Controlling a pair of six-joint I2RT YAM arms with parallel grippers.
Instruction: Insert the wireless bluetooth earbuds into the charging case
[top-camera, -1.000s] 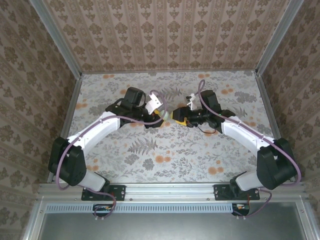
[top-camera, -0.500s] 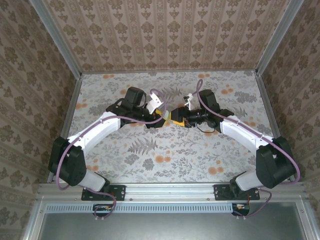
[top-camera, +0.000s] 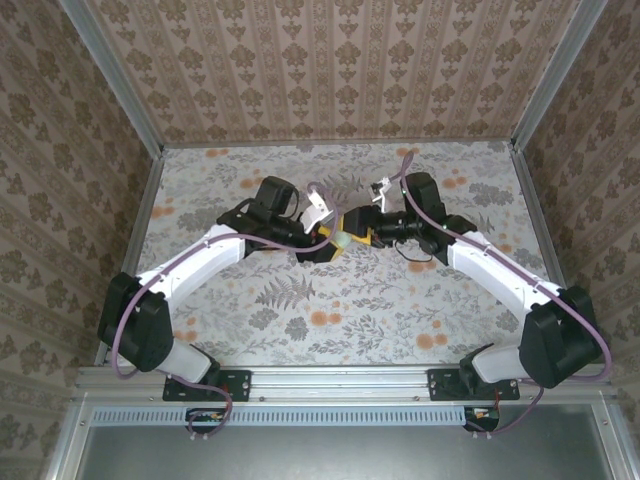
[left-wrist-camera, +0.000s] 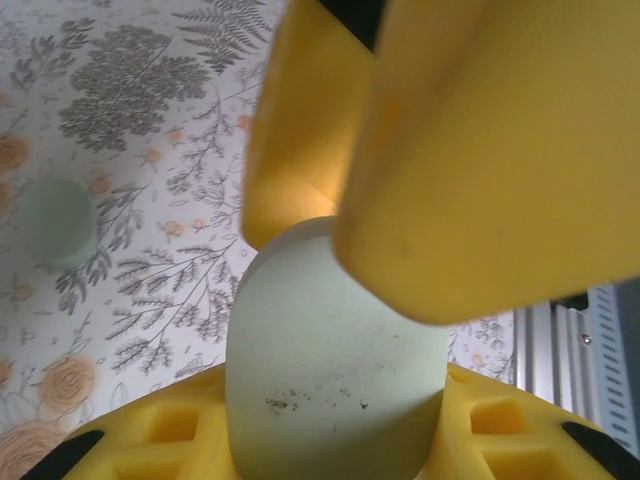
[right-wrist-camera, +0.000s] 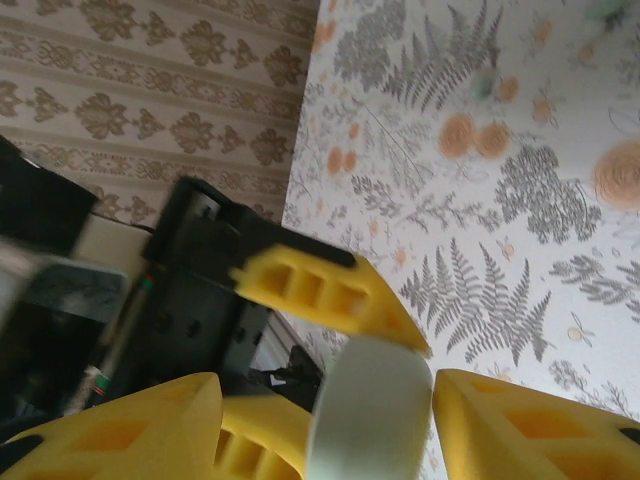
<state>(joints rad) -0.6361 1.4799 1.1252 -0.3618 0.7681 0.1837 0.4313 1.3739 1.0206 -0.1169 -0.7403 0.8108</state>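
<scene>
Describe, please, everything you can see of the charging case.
The charging case is a pale green, rounded body that looks like matte plastic, with a few dark specks on its face. It is held off the table, midway between the two arms. The left gripper is clamped on it with its yellow fingers on both sides. The right gripper straddles it with open jaws; whether those fingers touch it is unclear. No seam, lid or earbud can be made out on it.
</scene>
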